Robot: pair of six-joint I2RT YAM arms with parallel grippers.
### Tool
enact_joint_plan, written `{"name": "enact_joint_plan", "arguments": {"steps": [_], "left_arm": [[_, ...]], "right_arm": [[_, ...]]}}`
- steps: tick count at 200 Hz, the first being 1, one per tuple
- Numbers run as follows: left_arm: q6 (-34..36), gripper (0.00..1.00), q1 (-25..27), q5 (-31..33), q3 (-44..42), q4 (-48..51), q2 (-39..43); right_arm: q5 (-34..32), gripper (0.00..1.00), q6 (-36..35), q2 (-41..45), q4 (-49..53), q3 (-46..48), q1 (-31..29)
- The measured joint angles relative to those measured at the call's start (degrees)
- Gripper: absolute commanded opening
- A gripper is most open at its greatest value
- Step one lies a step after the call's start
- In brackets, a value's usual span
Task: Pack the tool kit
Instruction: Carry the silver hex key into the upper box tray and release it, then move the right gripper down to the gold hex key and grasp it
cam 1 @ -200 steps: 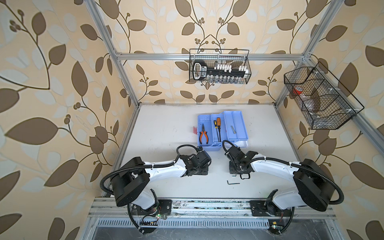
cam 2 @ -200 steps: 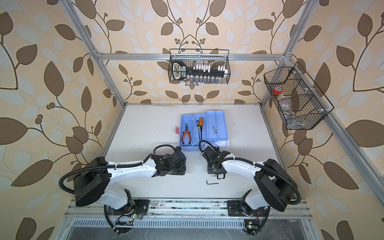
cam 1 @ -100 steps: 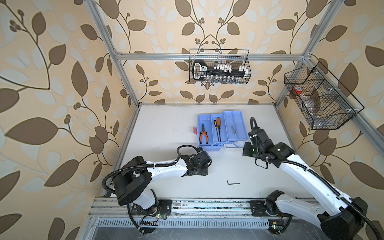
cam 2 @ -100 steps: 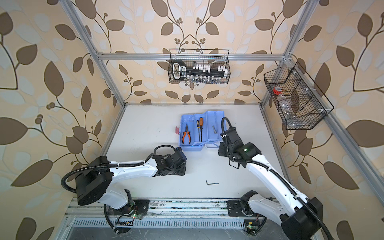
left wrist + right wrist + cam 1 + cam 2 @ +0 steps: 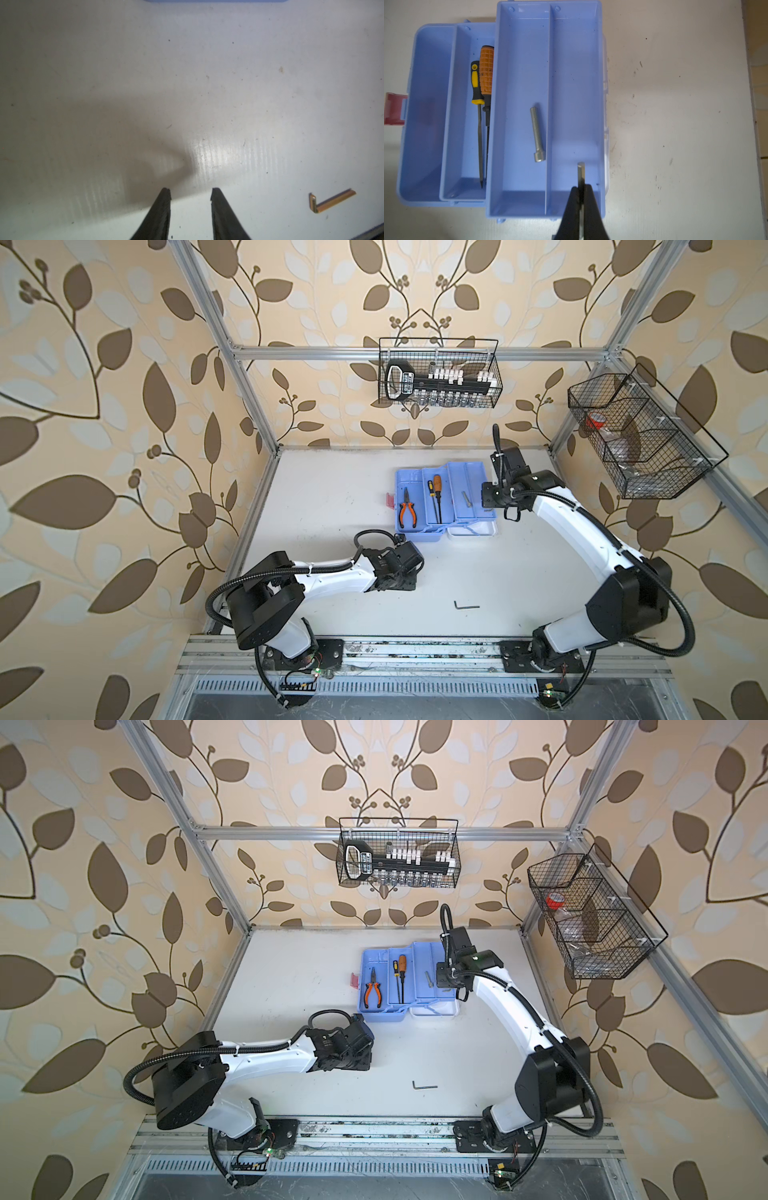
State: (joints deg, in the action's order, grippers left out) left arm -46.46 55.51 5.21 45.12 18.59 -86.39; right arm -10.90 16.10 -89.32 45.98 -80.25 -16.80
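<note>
An open blue tool kit (image 5: 444, 502) sits on the white counter (image 5: 332, 497), toward 12 o'clock from its middle in both top views. My right gripper (image 5: 581, 187) hangs over the kit's raised tray (image 5: 571, 104), on the kit's 3 o'clock side, jaws clamped on a thin silver metal strip (image 5: 581, 172). A bolt (image 5: 537, 135) lies in the neighbouring compartment. My left gripper (image 5: 190, 192) hovers low over bare counter at 8 o'clock, jaws apart. A hex key (image 5: 466, 605) lies at 5 o'clock

You see tan walls (image 5: 104, 456) with big brown leaves, shiny metal bars (image 5: 311, 351) and a plain white bench (image 5: 332, 497).
</note>
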Motion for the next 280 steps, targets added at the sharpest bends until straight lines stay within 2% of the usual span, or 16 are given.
{"name": "enact_joint_plan", "arguments": {"steps": [57, 79, 101, 126, 150, 174, 202, 237, 265, 280], "left_arm": [[0.0, 0.37, -0.1, 1.7, 0.0, 1.3, 1.8], [0.0, 0.37, -0.1, 1.7, 0.0, 1.4, 1.8], [0.0, 0.37, -0.1, 1.7, 0.0, 1.4, 1.8], [-0.1, 0.37, -0.1, 1.6, 0.0, 1.3, 1.7], [-0.2, 0.37, -0.2, 1.4, 0.0, 1.3, 1.7], [-0.2, 0.37, -0.9, 1.3, 0.0, 1.9, 1.8], [0.0, 0.39, -2.5, 2.3, 0.0, 4.7, 4.9], [-0.1, 0.47, -7.3, 3.9, -1.2, 5.8, 13.9], [-0.2, 0.50, -11.5, 4.4, -2.8, 7.5, 19.1], [-0.2, 0.51, -12.0, 4.5, -3.3, 8.1, 20.4]], "right_arm": [[0.6, 0.00, -3.3, -10.3, -1.8, -4.6, 0.0], [0.7, 0.12, -3.3, -12.1, -2.0, -4.4, 0.0], [0.6, 0.24, -3.0, -11.7, -2.1, -4.0, 0.0], [0.4, 0.28, -2.3, -8.9, -2.6, -2.1, -0.1], [-1.3, 0.31, -0.7, -0.4, -3.1, 2.7, -1.6], [-4.6, 0.35, 1.5, 12.2, -4.0, 10.4, -8.5], [-7.9, 0.41, 8.0, 23.2, -3.0, 21.7, -22.2], [-9.3, 0.43, 20.4, 24.7, 1.2, 33.9, -37.4], [-7.9, 0.43, 31.1, 24.1, 2.4, 41.5, -45.0], [-6.1, 0.39, 35.6, 24.2, 0.7, 45.1, -47.7]]}}
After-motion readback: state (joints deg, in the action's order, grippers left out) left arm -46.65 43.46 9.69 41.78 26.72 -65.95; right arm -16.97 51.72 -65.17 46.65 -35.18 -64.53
